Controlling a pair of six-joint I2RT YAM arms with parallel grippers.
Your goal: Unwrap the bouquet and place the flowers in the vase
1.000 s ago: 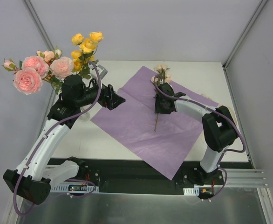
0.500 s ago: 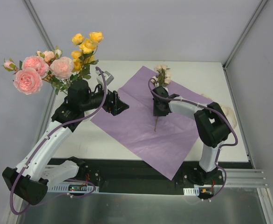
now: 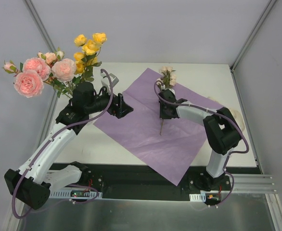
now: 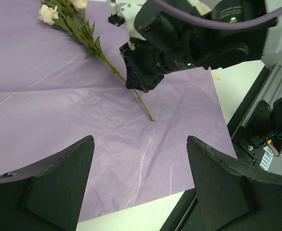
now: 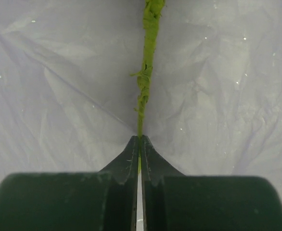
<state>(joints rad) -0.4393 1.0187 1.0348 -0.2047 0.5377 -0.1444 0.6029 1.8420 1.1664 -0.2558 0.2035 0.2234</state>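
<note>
The purple paper sheet (image 3: 146, 137) lies flat on the table (image 3: 203, 77), its near corner hanging over the table's front edge. A little past the middle of the sheet lies the cream-flowered stem (image 3: 161, 126), its cut end nearest and its blooms at the sheet's far edge. The right gripper (image 5: 140, 142) is clenched on that stem partway along it, the fingertips pressed together with only the thin green stalk between them, right down on the paper. The grip could pinch a fold of the sheet, so a lift may drag the paper up too. The hold is narrow and the flowered end is long, so the stem may twist or slide out as it rises. At the sheet's left edge the left gripper (image 4: 140, 159) hovers with its jaws spread wide and nothing between them. That arm sits between the stem and the place off the sheet's far left corner where the pink roses (image 3: 35, 77) and yellow roses (image 3: 89, 48) stand upright. The vase under them is hidden behind it. The arms could clash on a direct carry, and pushing another stem into a crowded neck could tip the vase.
</note>
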